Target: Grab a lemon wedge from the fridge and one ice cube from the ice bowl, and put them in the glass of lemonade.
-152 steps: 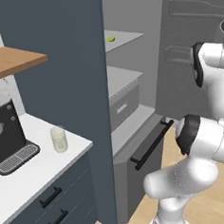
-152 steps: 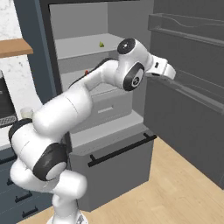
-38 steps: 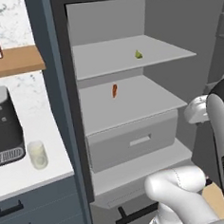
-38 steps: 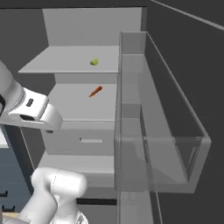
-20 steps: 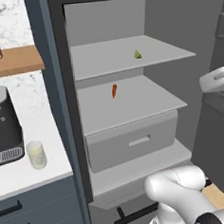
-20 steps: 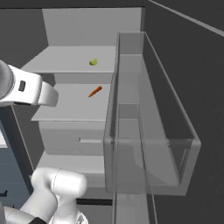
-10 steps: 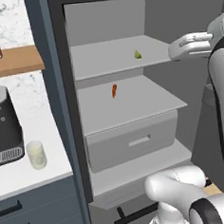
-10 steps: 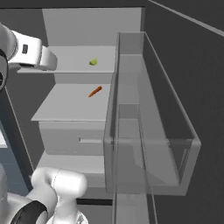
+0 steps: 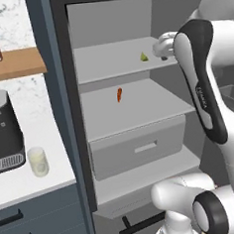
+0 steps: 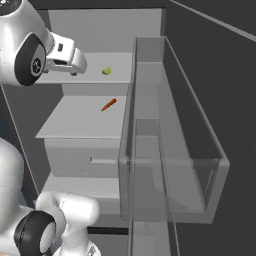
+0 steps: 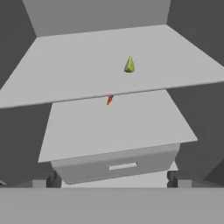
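The top shelf [image 9: 114, 59] of the fridge [image 9: 64, 118] has the lemon wedge [image 9: 143, 56] at its 3 o'clock side, and the shelf below [image 9: 138, 107] has a small orange-red stick [image 9: 119, 94].

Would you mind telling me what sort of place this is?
A rendered kitchen, most likely: an open fridge with a lemon wedge on its shelf, beside a counter holding a coffee machine.

orange-red stick [image 11: 109, 99] half hidden behind upper shelf [image 11: 65, 83] edge; coffee machine [image 9: 3, 133] cut off at left edge.
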